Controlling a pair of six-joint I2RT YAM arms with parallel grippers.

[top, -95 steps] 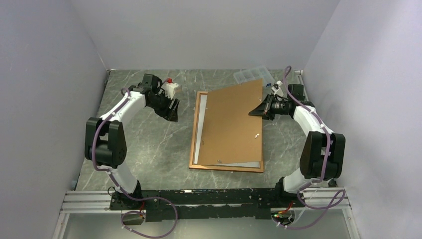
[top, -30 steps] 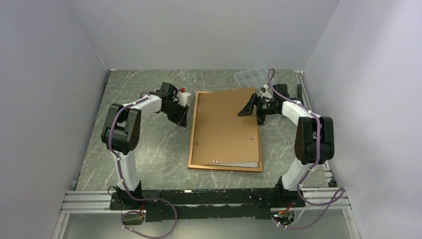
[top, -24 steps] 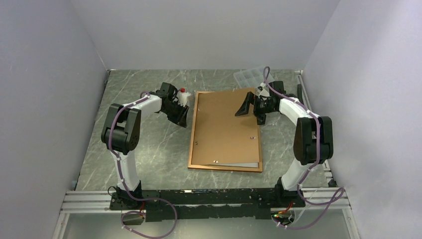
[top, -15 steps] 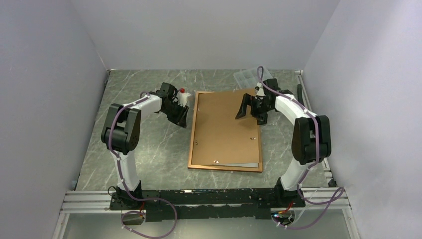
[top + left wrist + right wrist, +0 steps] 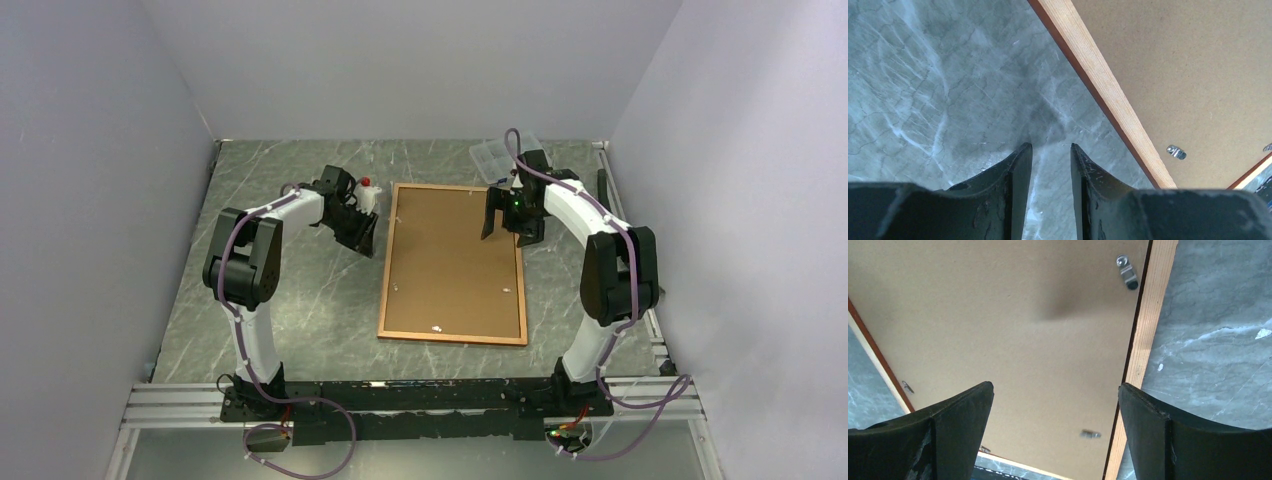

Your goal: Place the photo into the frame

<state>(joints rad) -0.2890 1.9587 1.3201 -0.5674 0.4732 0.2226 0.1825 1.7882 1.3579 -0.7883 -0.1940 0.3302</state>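
Marbled table [image 5: 300, 290], backing board [image 5: 452, 260] covering frame [image 5: 452, 339]

A brown backing board [image 5: 452, 260] lies flat, a clear compartment box [image 5: 497, 154] near its far right corner.

The frame [image 5: 1105, 85], thin reddish-brown wood, lies flat and back-up on the counter [image 5: 948, 75], a brown backing board [image 5: 1188, 65] seated squarely inside it.

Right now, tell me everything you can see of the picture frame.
The frame lies flat, back up, on the marbled table. Its thin wooden border is reddish-brown, paler on the back. A brown backing board fills it, with small metal clips along its edges. The right gripper, jaws open, hangs above its far right corner.
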